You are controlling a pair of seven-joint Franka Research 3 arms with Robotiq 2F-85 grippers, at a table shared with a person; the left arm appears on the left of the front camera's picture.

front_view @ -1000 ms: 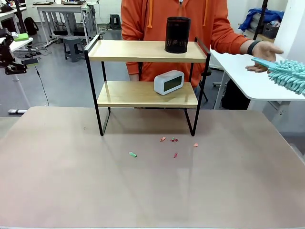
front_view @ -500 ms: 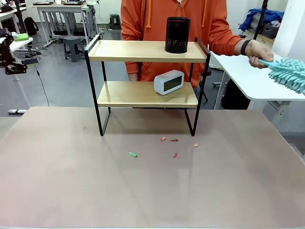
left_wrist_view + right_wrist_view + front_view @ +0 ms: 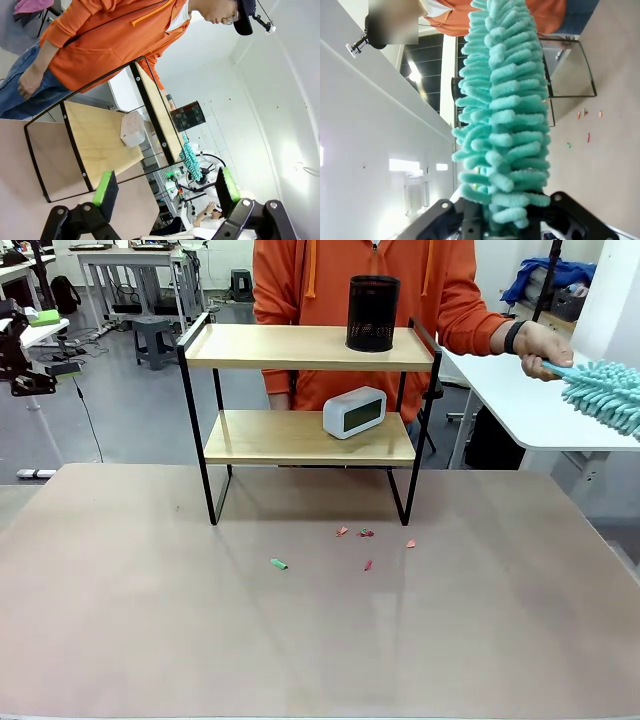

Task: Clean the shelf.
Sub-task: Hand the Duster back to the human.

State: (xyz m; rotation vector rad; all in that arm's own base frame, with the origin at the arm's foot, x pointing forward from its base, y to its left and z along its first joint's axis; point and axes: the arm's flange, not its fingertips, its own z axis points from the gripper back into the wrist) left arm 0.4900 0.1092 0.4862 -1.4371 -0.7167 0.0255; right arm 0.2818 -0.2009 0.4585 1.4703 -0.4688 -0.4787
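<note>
The teal duster [image 3: 603,396] runs off the front view's right edge beside the shelf [image 3: 310,348], so whatever carries its far end is cut off. In the right wrist view the duster [image 3: 505,115] covers the right gripper's fingertips, hiding how the jaws stand. The scraps [image 3: 366,533] before the shelf are too small to identify.

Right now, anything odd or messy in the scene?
Yes: small red and green scraps lie scattered on the table just in front of the shelf. Also, the clock on the lower board sits at an angle rather than square.
</note>
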